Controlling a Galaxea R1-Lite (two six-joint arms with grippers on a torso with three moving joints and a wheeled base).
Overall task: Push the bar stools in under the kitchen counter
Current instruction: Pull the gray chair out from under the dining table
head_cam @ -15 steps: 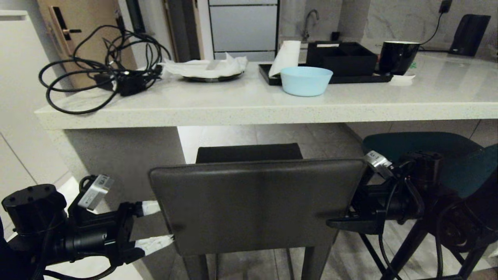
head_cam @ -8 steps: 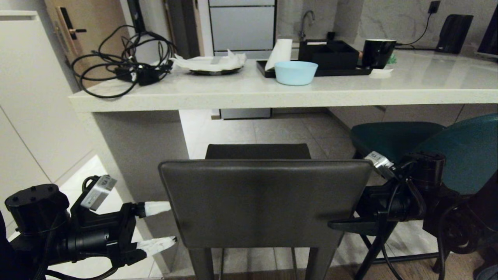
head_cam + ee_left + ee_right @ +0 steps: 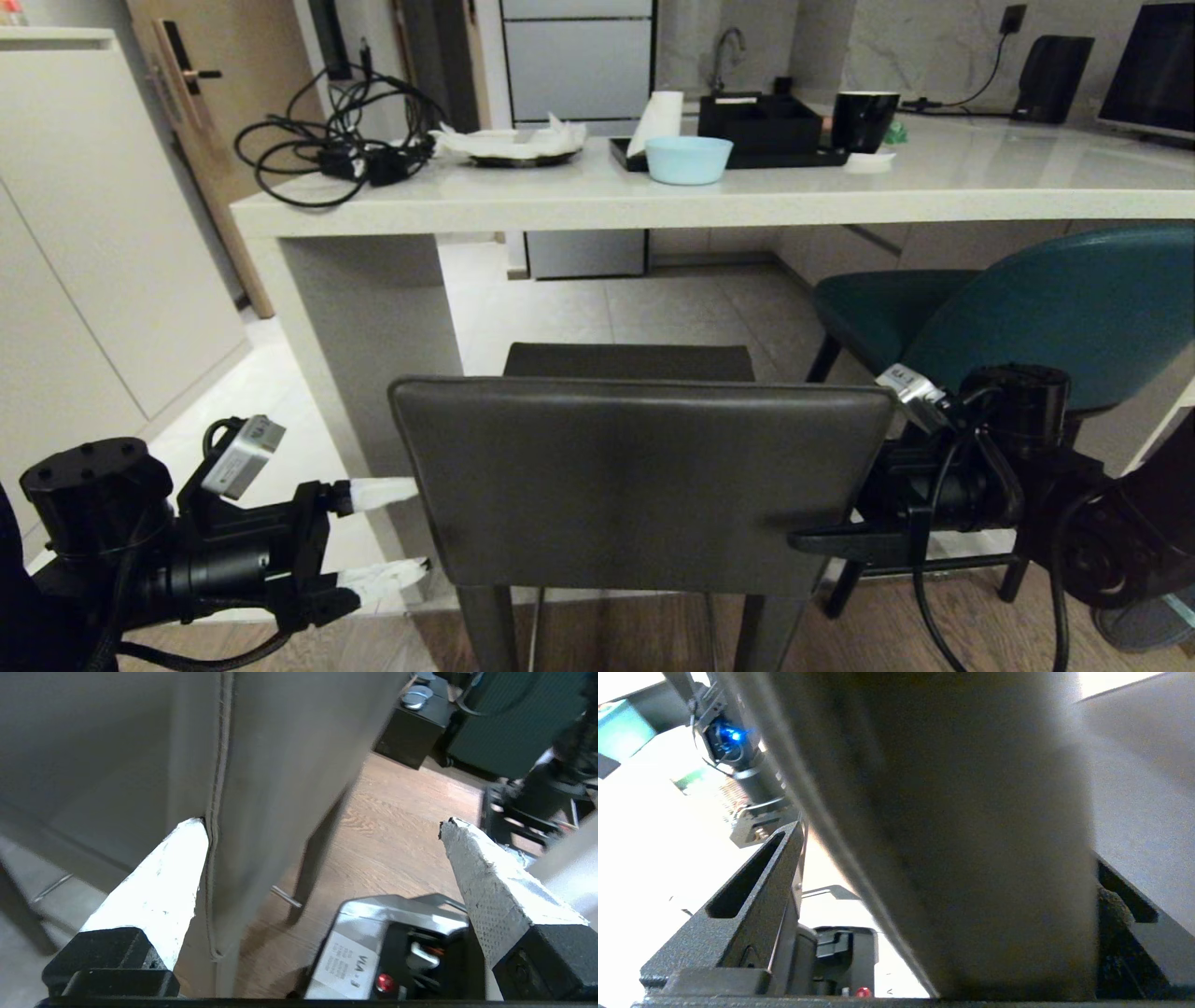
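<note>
Grey stool [image 3: 644, 485] stands short of the counter [image 3: 709, 196], a gripper at each side edge of its back.

Head: bare floor lies between the seat and the counter's side panel [image 3: 364, 317]; teal stool [image 3: 1027, 308] sits just beside, its right side cut off. Left gripper [image 3: 397, 532] is spread, tips at the back's left edge. Right gripper [image 3: 864, 523] is half hidden behind the right edge.
Left wrist: one finger [image 3: 159, 891] touches the back's seam, the other stands clear over wood floor.
Right wrist: the back fills the wide gap between the jaws; contact is hard to make out.
</note>
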